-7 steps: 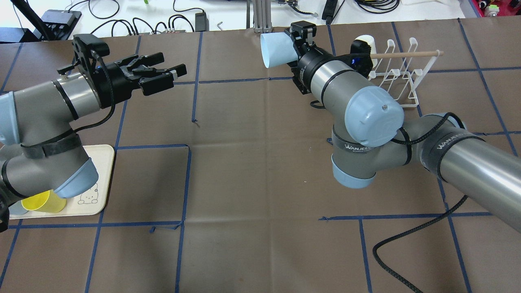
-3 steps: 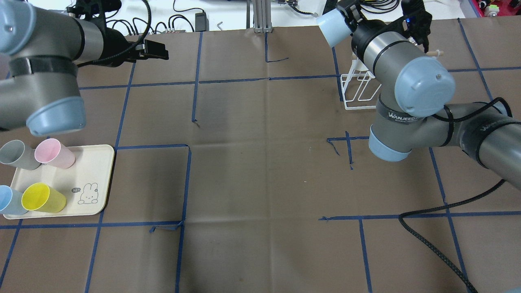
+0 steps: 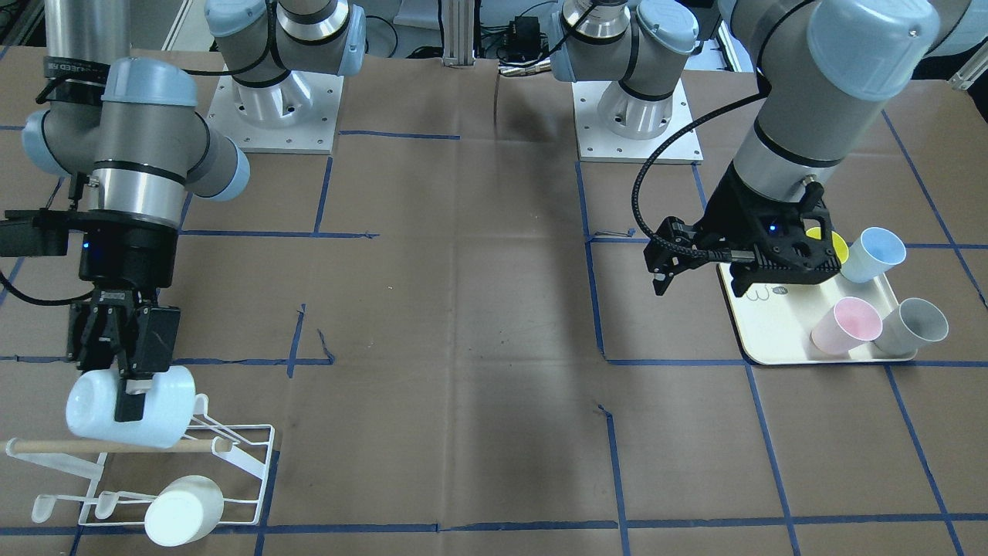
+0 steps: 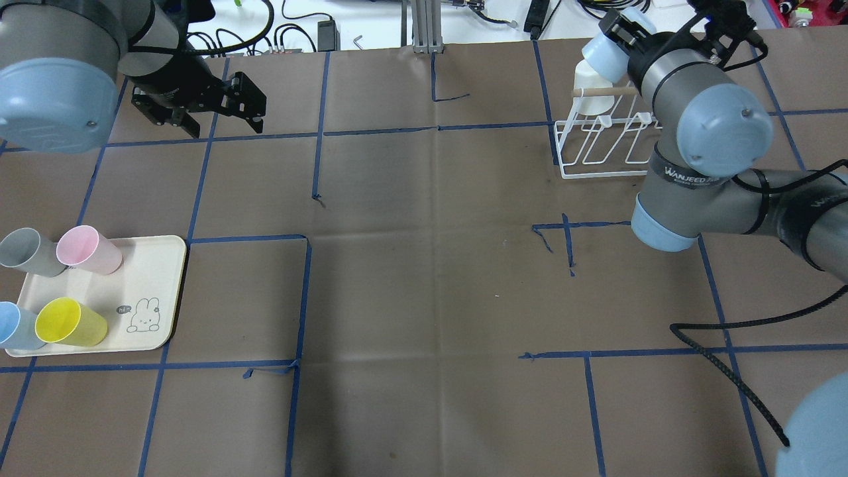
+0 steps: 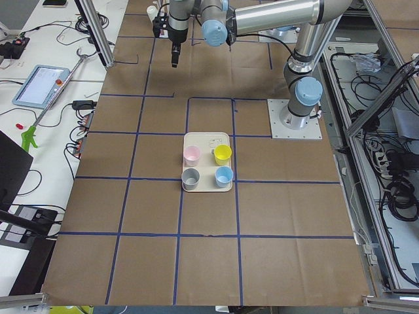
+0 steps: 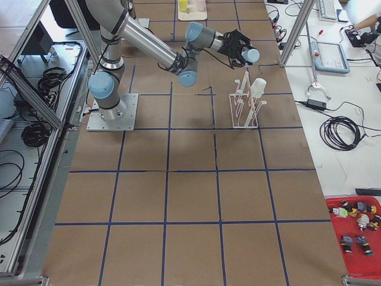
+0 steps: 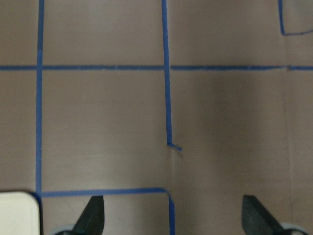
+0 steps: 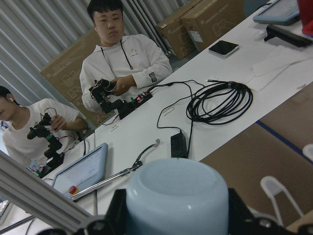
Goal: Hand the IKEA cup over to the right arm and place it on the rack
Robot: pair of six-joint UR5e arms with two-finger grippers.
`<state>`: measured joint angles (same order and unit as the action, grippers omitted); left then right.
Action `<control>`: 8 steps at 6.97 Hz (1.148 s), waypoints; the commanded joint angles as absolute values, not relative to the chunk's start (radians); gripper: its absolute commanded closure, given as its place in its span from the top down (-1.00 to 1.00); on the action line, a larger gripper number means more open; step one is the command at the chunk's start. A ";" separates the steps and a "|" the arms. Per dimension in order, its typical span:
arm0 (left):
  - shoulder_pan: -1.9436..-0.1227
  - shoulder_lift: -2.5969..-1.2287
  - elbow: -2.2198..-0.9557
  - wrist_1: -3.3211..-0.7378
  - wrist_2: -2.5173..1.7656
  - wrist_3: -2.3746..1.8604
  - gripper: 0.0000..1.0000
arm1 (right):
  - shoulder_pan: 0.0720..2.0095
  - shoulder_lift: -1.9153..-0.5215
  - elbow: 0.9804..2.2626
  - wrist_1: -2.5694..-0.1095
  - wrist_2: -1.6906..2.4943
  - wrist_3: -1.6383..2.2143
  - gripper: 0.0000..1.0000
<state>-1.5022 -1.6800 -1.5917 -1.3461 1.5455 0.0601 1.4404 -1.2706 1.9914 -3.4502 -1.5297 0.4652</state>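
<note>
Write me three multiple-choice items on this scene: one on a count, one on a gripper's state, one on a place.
1. How many cups stand on the tray?
A two
B four
C six

2. The right gripper is:
A open and empty
B shut on a spoon
C shut on a pale blue cup

3. The white cup sits:
A on the rack
B on the tray
C between the right gripper's fingers

Answers:
1 B: a yellow cup, a blue cup, a pink cup and a grey cup stand there.
2 C: its fingers clamp the cup above the rack's wooden bar.
3 A: it hangs on a prong of the rack.
</note>
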 commanded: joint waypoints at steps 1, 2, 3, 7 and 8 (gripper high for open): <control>-1.552 -1.625 -1.600 -1.422 1.583 0.006 0.99 | 1.381 -1.223 1.935 -3.474 -1.546 0.266 -0.85; -1.552 -1.594 -1.612 -1.425 1.579 0.006 0.99 | 1.378 -1.182 1.896 -3.499 -1.545 0.202 -0.86; -1.545 -1.588 -1.611 -1.433 1.577 0.006 0.99 | 1.365 -1.142 1.869 -3.564 -1.542 0.140 -0.86; -1.525 -1.577 -1.612 -1.436 1.575 0.006 0.99 | 1.292 -1.010 1.825 -3.732 -1.470 0.044 -0.86; -1.525 -1.575 -1.612 -1.436 1.575 0.006 0.99 | 1.290 -0.981 1.825 -3.749 -1.470 0.041 -0.86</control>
<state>-1.5287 -1.5772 -1.6117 -1.4357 1.5749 0.0066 1.2968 -1.0173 1.8272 -3.7158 -1.4764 0.0472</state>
